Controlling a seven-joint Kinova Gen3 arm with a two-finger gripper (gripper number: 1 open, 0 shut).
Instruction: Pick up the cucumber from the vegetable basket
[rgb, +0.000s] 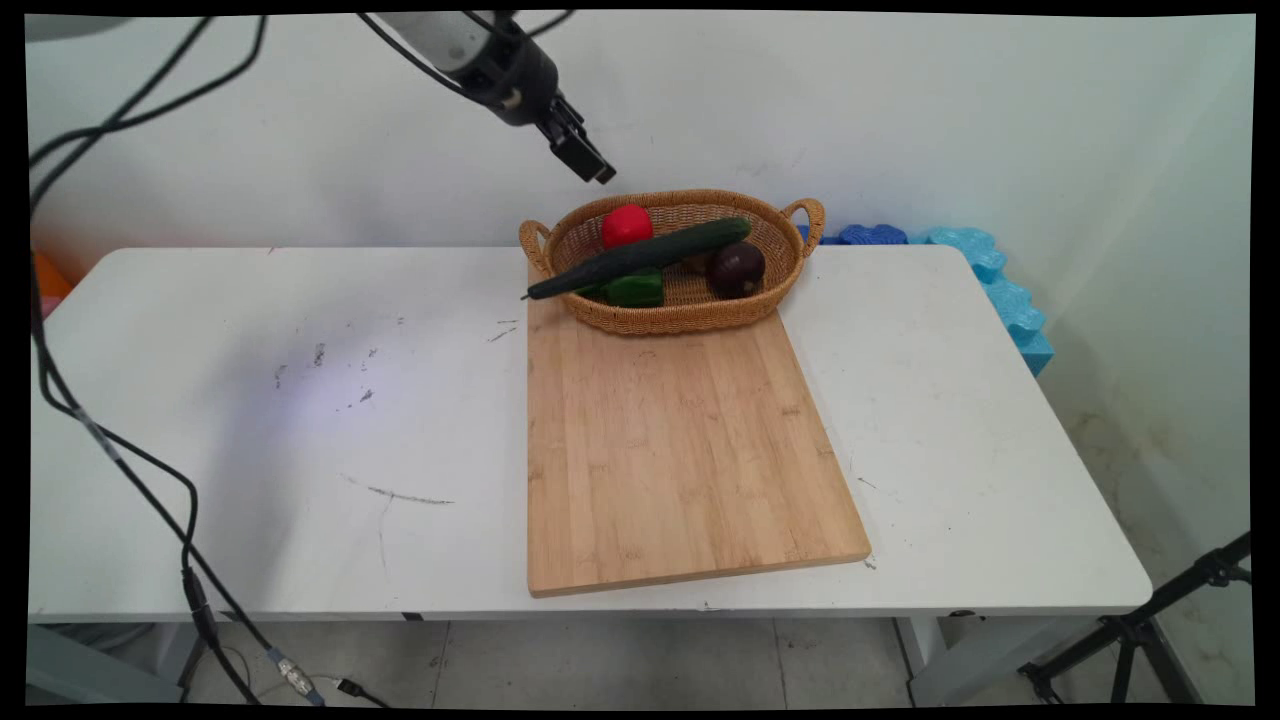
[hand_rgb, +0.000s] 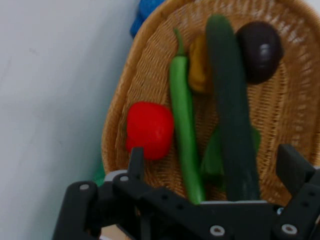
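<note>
Gripper: the black gripper (rgb: 588, 160) hangs in the air above the basket's left end, fingers spread and holding nothing.
Basket: the wicker basket (rgb: 790, 262) sits on the far end of the cutting board (rgb: 680, 450).
Contents: cucumber (rgb: 645, 256) lies across the basket, its tip over the left rim; red pepper (rgb: 626, 226) far left; green pepper (rgb: 635, 290) near; dark purple ball (rgb: 738, 269) right.
Table: white table (rgb: 250, 420).
</note>
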